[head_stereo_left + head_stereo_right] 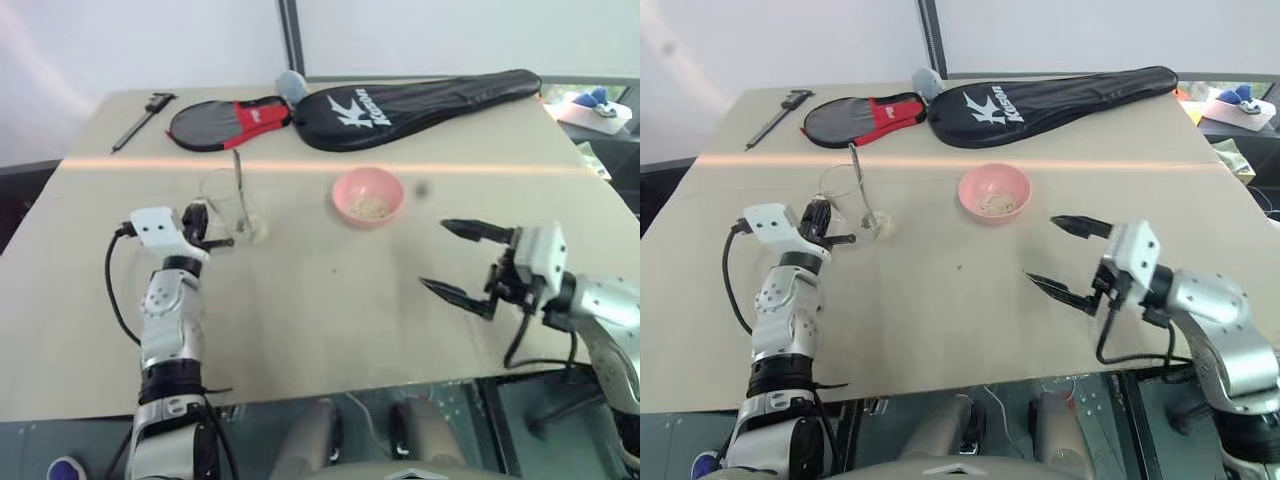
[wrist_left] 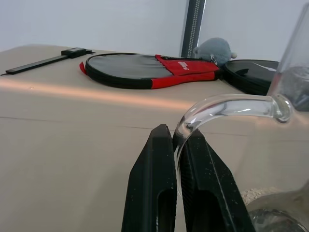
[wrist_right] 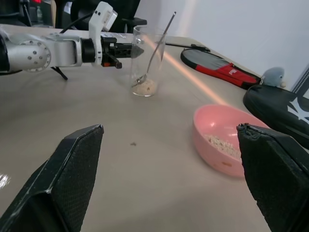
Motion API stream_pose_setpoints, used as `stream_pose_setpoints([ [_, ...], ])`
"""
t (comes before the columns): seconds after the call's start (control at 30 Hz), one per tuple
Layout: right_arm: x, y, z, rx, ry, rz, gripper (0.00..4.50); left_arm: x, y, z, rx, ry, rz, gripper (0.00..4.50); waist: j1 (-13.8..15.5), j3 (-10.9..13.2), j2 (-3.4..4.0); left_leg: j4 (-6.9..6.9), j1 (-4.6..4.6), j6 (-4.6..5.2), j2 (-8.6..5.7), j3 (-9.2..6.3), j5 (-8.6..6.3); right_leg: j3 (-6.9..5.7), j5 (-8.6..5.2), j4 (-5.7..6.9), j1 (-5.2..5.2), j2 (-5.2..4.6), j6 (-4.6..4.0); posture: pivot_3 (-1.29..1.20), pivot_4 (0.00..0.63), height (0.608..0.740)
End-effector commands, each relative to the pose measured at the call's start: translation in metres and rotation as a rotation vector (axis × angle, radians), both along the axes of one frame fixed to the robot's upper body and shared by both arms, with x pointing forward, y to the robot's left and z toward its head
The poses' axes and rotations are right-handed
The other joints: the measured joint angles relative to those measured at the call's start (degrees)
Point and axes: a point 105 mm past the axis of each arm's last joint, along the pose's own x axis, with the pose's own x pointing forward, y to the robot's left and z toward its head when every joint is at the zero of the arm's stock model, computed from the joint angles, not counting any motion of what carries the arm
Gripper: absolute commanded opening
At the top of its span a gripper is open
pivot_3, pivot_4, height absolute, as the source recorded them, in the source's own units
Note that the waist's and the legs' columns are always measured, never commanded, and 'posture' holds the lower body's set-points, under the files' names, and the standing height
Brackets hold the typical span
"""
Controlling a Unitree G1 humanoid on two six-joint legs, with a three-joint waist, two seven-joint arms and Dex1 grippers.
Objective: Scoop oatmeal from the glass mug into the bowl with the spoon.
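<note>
The glass mug [image 1: 228, 205] stands upright on the table left of centre, with a little oatmeal [image 3: 144, 88] at its bottom. The spoon [image 3: 157, 48] leans inside it, handle sticking up past the rim. My left gripper [image 2: 176, 135] is shut on the mug's side handle [image 2: 227, 106]. The pink bowl [image 1: 368, 196] sits to the right of the mug with a small clump of oatmeal [image 3: 222, 144] in it. My right gripper [image 1: 433, 254] hangs wide open and empty above the table, right of and nearer than the bowl.
Along the far edge lie a red-and-black racket case [image 1: 228, 122], a long black racket case [image 1: 420, 95], a small grey plush [image 2: 215, 50] between them and a caliper [image 1: 143, 118] at the far left. The table's front edge [image 1: 300, 395] runs close below both arms.
</note>
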Motion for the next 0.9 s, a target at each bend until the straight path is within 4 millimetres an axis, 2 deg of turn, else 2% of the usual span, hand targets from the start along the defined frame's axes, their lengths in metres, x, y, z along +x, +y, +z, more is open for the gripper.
stream_pose_setpoints([
  [0.03, -0.010, -0.004, 0.014, -0.017, -0.090, 0.008, 4.48, -0.001, 0.008, 0.001, -0.017, -0.019, 0.012, 0.00, 0.0, 0.0, 0.00, -0.05, 0.19, 0.01, 0.00, 0.01, -0.01, 0.01, 0.00, -0.02, 0.18, 0.00, 0.00, 0.00, 0.150, 0.740],
  [0.13, -0.010, -0.004, 0.016, -0.023, -0.097, -0.005, 4.48, 0.002, 0.009, -0.006, -0.014, 0.005, 0.003, 0.00, 0.0, 0.0, -0.01, -0.10, 0.78, 0.06, 0.05, 0.00, -0.05, -0.01, -0.01, -0.08, 0.73, 0.01, 0.00, 0.00, 0.150, 0.740],
  [0.2, -0.010, -0.003, 0.016, -0.019, -0.096, -0.007, 4.50, 0.001, 0.007, -0.007, 0.001, 0.006, -0.006, 0.74, 0.0, 0.0, -0.01, -0.19, 1.18, 0.16, 0.06, 0.01, -0.13, -0.01, -0.01, -0.14, 1.15, 0.01, 0.00, 0.00, 0.150, 0.740],
  [0.27, -0.010, -0.002, 0.016, -0.022, -0.095, -0.006, 4.50, 0.000, 0.007, -0.007, 0.004, 0.002, -0.008, 1.47, 0.0, 0.0, -0.02, -0.19, 1.19, 0.31, 0.06, 0.01, -0.21, 0.00, -0.01, -0.15, 1.17, 0.01, 0.00, 0.00, 0.150, 0.740],
  [0.33, -0.010, -0.002, 0.016, -0.025, -0.090, -0.010, 4.50, -0.004, 0.007, -0.006, 0.004, -0.006, -0.011, 2.44, 0.0, 0.0, -0.03, -0.18, 1.17, 0.17, 0.07, 0.02, -0.13, 0.00, -0.01, -0.17, 1.17, 0.00, 0.00, 0.00, 0.150, 0.740],
  [0.4, -0.009, -0.004, 0.013, -0.038, -0.080, -0.024, 4.50, -0.010, 0.006, -0.005, 0.008, -0.007, -0.019, 3.06, 0.0, 0.0, -0.03, -0.19, 1.16, 0.15, 0.06, 0.03, -0.12, 0.02, -0.01, -0.20, 1.16, 0.00, 0.00, 0.00, 0.150, 0.740],
  [0.43, -0.009, -0.006, 0.010, -0.046, -0.071, -0.033, 4.50, -0.015, 0.005, -0.004, 0.006, -0.008, -0.033, 3.60, 0.0, 0.0, -0.03, -0.19, 1.15, 0.15, 0.07, 0.03, -0.13, 0.02, -0.01, -0.22, 1.15, 0.00, 0.00, 0.00, 0.150, 0.740],
  [0.47, -0.009, -0.008, 0.008, -0.052, -0.061, -0.043, 4.50, -0.020, 0.004, -0.004, 0.011, -0.004, -0.044, 3.89, 0.0, 0.0, -0.03, -0.20, 1.15, 0.16, 0.08, 0.03, -0.14, 0.03, -0.01, -0.25, 1.15, 0.00, 0.00, 0.00, 0.150, 0.740],
  [0.63, -0.001, -0.027, -0.009, -0.108, -0.007, -0.141, 4.50, -0.052, -0.001, -0.002, 0.069, 0.032, -0.144, 3.89, 0.0, 0.0, -0.04, -0.25, 1.13, 0.21, 0.13, 0.05, -0.17, 0.03, -0.01, -0.36, 1.17, -0.01, 0.00, 0.00, 0.150, 0.740],
  [0.73, 0.013, -0.045, -0.020, -0.127, 0.055, -0.226, 4.50, -0.083, -0.019, -0.002, 0.119, 0.083, -0.308, 3.89, -0.1, 0.0, -0.06, -0.27, 1.15, 0.27, 0.18, 0.11, -0.23, 0.06, -0.01, -0.41, 1.20, -0.01, -0.01, 0.00, 0.150, 0.740],
  [0.9, 0.033, -0.070, -0.032, -0.148, 0.102, -0.303, 4.50, -0.121, -0.039, -0.003, 0.128, 0.205, -0.506, 3.89, 0.2, 0.1, 0.02, -0.31, 1.15, 0.55, 0.22, 0.13, -0.40, 0.05, -0.02, -0.51, 1.25, -0.04, -0.04, 0.00, 0.150, 0.740],
])
